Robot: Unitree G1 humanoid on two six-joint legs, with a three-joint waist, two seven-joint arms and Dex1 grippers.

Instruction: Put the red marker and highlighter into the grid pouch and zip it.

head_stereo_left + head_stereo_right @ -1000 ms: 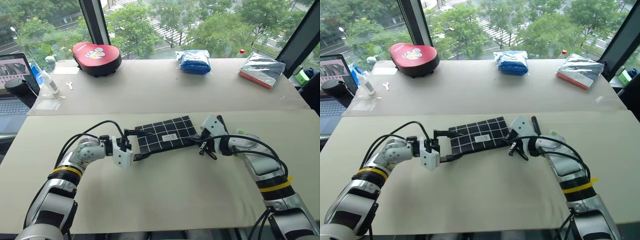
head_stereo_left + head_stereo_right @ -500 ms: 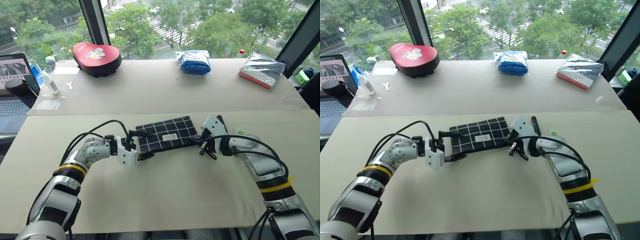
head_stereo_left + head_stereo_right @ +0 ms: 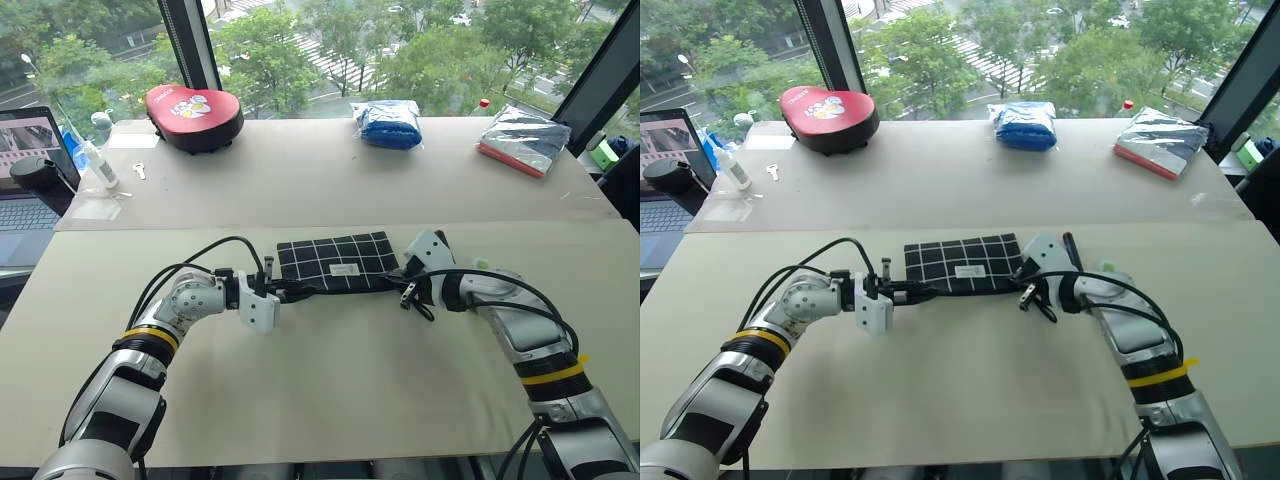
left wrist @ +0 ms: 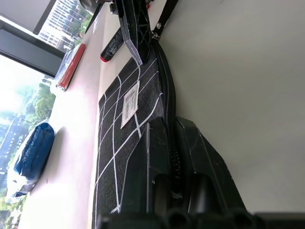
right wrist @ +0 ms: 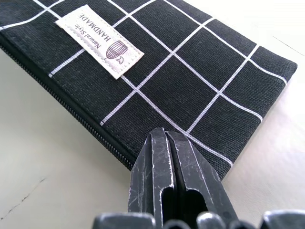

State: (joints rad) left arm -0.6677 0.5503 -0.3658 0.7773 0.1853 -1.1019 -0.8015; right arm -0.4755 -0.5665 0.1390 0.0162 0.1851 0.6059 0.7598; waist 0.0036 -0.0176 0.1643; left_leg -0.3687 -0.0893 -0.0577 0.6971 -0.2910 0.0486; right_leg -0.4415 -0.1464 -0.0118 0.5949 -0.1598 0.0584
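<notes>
The left gripper (image 3: pixel 290 290) is clamped on the grid pouch (image 3: pixel 338 264) zipper edge mid-table; the right gripper (image 5: pixel 177 157) looks pressed shut at the opposite end. Marker (image 4: pixel 113 45) lies outside, so that edge should probably be held taut, not yanked.

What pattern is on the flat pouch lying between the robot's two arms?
The grid pouch is black with thin white grid lines and a small white label. The right wrist view shows it best.

The grid pouch's (image 5: pixel 190 71) white label (image 5: pixel 99 40) reads "Natural Style HANDMADE".
</notes>
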